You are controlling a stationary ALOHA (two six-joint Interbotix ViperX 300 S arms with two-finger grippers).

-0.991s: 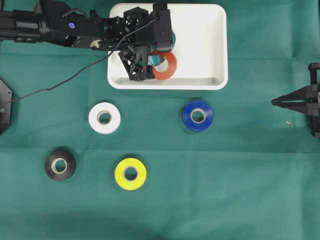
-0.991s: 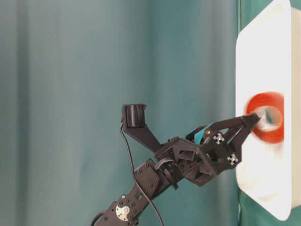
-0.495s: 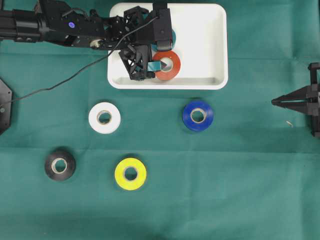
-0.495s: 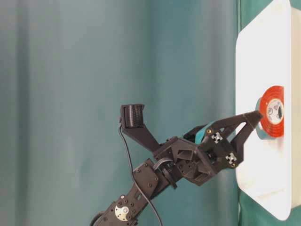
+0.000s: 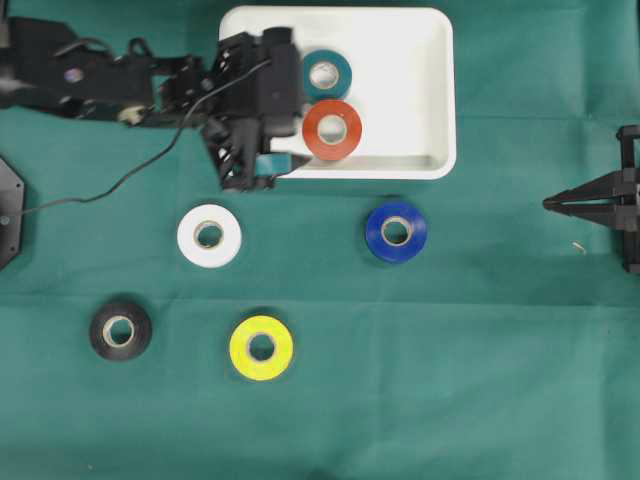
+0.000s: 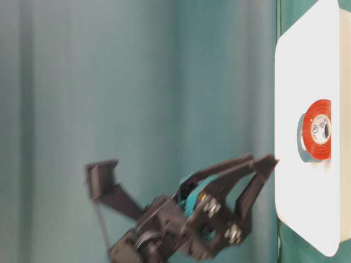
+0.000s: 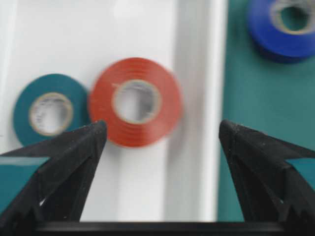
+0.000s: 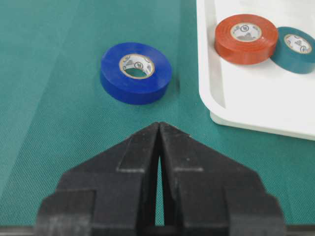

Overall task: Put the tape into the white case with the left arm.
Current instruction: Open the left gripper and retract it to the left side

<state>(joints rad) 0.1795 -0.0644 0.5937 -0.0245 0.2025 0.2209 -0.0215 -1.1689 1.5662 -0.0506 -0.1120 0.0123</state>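
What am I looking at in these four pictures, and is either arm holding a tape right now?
Two black robot arms share a green cloth. The overhead view shows the left arm's fingers spread open, empty, at the white case, which holds the red tape and teal tape. White tape, blue tape, black tape and yellow tape lie outside. The side view is turned sideways. Each wrist camera looks along its own fingers; the right gripper is shut, empty.

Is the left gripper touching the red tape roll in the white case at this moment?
Apart. The overhead view shows the left gripper off the red tape roll, which lies in the white case; the left wrist view shows open jaws short of it.
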